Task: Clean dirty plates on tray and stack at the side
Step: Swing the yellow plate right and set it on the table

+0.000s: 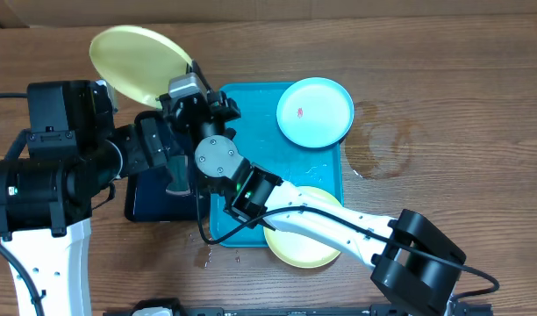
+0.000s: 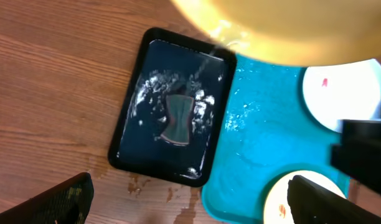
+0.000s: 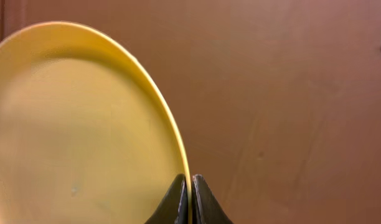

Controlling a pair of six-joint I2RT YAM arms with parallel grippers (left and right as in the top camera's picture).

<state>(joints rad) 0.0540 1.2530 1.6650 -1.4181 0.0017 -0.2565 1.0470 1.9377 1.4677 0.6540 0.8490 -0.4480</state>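
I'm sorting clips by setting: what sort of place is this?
Probably a robotics lab bench: wooden table, plastic plates on a blue tray, sponge in a wet black tray.

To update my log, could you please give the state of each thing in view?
Held yellow plate: tilted, pinched at rim by right fingers.
Left fingers: open, empty.
Cyan plate: flat on blue tray, red smear.
Second yellow plate: on tray edge, partly hidden.
Sponge: lying in wet black tray.
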